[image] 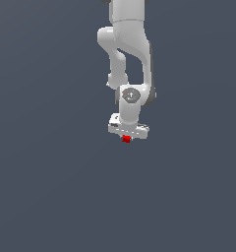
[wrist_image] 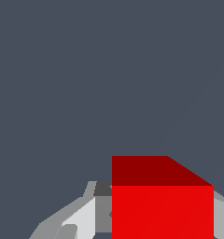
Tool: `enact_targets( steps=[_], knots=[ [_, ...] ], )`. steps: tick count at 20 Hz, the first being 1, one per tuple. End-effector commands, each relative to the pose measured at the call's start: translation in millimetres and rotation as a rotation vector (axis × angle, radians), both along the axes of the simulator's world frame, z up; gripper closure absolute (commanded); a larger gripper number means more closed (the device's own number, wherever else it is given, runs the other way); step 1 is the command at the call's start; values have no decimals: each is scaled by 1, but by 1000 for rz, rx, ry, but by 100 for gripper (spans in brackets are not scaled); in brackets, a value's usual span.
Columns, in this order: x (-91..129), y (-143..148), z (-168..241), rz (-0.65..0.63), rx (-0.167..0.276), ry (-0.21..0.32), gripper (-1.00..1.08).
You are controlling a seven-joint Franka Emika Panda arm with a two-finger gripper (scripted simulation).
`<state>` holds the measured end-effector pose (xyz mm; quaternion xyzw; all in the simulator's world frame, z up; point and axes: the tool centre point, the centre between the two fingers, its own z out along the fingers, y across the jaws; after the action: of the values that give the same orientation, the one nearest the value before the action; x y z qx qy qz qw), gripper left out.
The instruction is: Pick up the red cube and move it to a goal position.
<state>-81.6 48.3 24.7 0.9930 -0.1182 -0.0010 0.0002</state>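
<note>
You are looking at the white Franka arm (image: 127,59) reaching down from the top of the exterior view, its gripper (image: 127,138) pointing downward over the plain dark grey floor (image: 46,187). The red cube (image: 126,139) is sitting between the fingers (wrist_image: 81,219), which are pinching it from both sides. In the wrist view the cube is filling the gap, with grey finger surfaces showing on either side of it.

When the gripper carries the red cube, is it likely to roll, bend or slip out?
The red cube has flat plain faces and sharp edges, so it probably will not roll and should sit squarely between the fingers. It looks solid, so likely stiff. In the exterior view it is tiny under the gripper, so probably light; smooth faces might slip if the grip is weak.
</note>
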Motion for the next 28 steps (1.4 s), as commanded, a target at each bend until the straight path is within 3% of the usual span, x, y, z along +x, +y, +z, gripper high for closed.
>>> enact_targets(
  steps=[1,10,28],
  knots=[
    [3,1,7,0,0,-1,108],
    [27,9,56,0,0,-1,108],
    [102,34,198,0,0,-2,108]
  ],
)
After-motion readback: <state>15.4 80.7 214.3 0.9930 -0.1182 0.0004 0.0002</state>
